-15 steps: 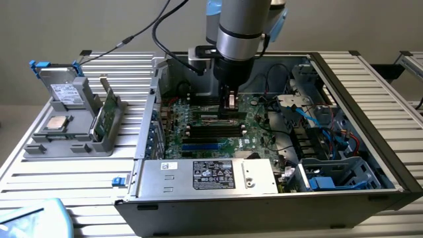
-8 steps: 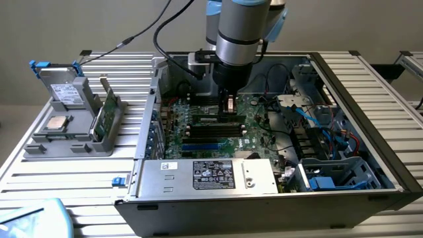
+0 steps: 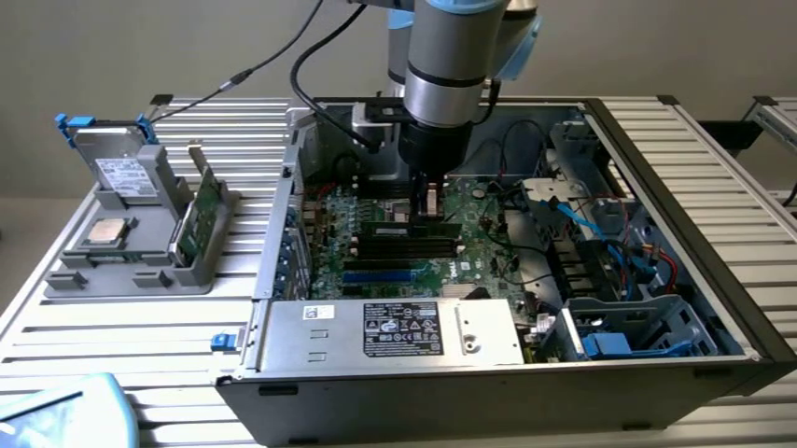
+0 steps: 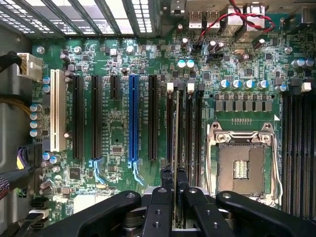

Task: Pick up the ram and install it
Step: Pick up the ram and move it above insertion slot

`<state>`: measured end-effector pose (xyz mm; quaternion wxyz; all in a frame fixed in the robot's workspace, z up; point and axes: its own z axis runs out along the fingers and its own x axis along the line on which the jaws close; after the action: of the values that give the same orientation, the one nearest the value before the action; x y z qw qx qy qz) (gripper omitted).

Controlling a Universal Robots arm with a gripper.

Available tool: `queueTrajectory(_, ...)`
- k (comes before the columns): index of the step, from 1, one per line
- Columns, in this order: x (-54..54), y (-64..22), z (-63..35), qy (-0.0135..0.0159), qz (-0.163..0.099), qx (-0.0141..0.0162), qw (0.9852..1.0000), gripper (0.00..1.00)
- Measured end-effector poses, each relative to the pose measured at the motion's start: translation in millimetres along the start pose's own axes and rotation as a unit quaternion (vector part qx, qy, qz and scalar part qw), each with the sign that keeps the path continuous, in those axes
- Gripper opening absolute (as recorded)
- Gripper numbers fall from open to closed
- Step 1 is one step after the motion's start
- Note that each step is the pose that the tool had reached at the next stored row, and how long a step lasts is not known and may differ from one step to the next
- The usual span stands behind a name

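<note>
My gripper (image 3: 430, 217) hangs inside the open computer case (image 3: 697, 177), low over the motherboard (image 4: 118, 133). It is shut on the ram (image 4: 176, 133), which the wrist view shows edge-on as a thin pale-green strip between the two black fingers (image 4: 162, 202). The stick stands upright and runs in line with the black memory slots (image 4: 188, 128) next to the CPU socket (image 4: 242, 163). Its lower edge sits at or just above a slot; I cannot tell whether they touch. In the exterior view the ram (image 3: 430, 199) shows between the fingers above the slots (image 3: 398, 245).
A grey holder (image 3: 125, 271) on the exterior view's left carries a green expansion card (image 3: 193, 219), a hard drive (image 3: 118, 173) and a CPU chip (image 3: 106, 233). The power supply (image 3: 392, 329) fills the case's near side. Cables (image 3: 598, 224) and drive cages crowd its right.
</note>
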<state>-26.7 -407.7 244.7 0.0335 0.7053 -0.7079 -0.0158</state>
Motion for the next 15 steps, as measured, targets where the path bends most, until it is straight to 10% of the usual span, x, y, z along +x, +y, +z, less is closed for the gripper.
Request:
queueTrajectory(7,-5.6,2.7,4.9,0.0033,-0.002,0.0022,1.0,0.14)
queueTrajectory(15,-9.3,3.5,8.5,0.0191,-0.024,0.0032,0.9995,0.14)
